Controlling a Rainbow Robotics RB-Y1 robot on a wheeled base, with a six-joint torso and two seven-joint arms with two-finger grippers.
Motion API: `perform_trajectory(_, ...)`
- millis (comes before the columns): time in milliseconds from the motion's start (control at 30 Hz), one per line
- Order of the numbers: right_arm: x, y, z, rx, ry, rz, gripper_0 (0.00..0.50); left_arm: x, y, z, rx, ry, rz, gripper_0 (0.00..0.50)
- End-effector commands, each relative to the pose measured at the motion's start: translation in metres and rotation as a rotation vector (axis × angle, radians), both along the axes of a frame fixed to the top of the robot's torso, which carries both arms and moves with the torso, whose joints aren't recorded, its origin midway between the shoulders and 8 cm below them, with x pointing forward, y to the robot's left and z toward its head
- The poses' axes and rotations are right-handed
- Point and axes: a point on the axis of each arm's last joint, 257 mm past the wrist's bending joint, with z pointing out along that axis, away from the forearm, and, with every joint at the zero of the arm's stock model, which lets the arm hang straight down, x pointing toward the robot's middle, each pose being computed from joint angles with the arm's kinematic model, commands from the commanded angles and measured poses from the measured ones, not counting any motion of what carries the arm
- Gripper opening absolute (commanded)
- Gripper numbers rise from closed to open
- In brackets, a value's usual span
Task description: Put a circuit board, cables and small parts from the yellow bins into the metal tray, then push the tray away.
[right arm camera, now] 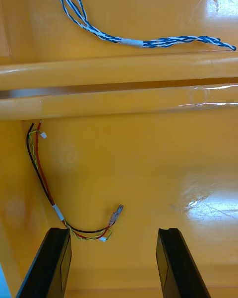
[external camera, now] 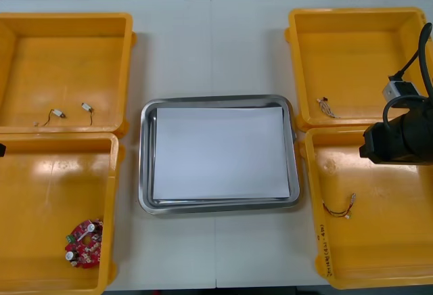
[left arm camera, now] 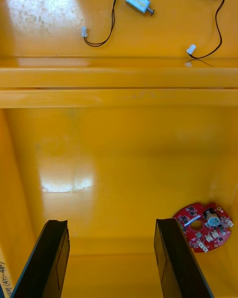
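Right arm (external camera: 399, 136) sits right of the metal tray (external camera: 145, 160), wrist facing down. Right gripper (right arm camera: 113, 238) fingers spread wide, nothing between them. Left gripper (left arm camera: 110, 228) off the tray's left side, fingers likewise spread, empty.

From my station this reads as an electronics workbench in a lab or workshop. I see a plain light table (external camera: 211, 44) laid out for kitting, with four yellow bins (external camera: 64, 58) of sorted stock, two at each side of a metal tray (external camera: 145, 173) lined white. The stock is a round red circuit board (external camera: 84, 243), a twisted blue and white cable (right arm camera: 131, 42), a red, yellow and black cable (right arm camera: 58, 211), and small metal parts (left arm camera: 137, 1) on black leads.
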Motion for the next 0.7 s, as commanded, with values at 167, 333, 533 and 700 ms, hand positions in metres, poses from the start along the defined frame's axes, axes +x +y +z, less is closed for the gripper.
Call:
perform_trajectory(167, -0.0006, -0.0009, 0.0084, 0.015, -0.03, -0.023, 0.5, -0.0024, 0.0138, 0.0157, 0.071, -0.024, -0.046, 0.5)
perform_trajectory(333, -0.0006, -0.0009, 0.0084, 0.015, -0.03, -0.023, 0.5, -0.0024, 0.0138, 0.0157, 0.071, -0.024, -0.046, 0.5)
perform_trajectory(533, -0.0006, -0.0009, 0.0084, 0.015, -0.03, -0.023, 0.5, -0.0024, 0.0138, 0.0157, 0.071, -0.024, -0.046, 0.5)
perform_trajectory(700, -0.0006, -0.0009, 0.0084, 0.015, -0.03, -0.023, 0.5, -0.0024, 0.0138, 0.0157, 0.071, -0.024, -0.046, 0.5)
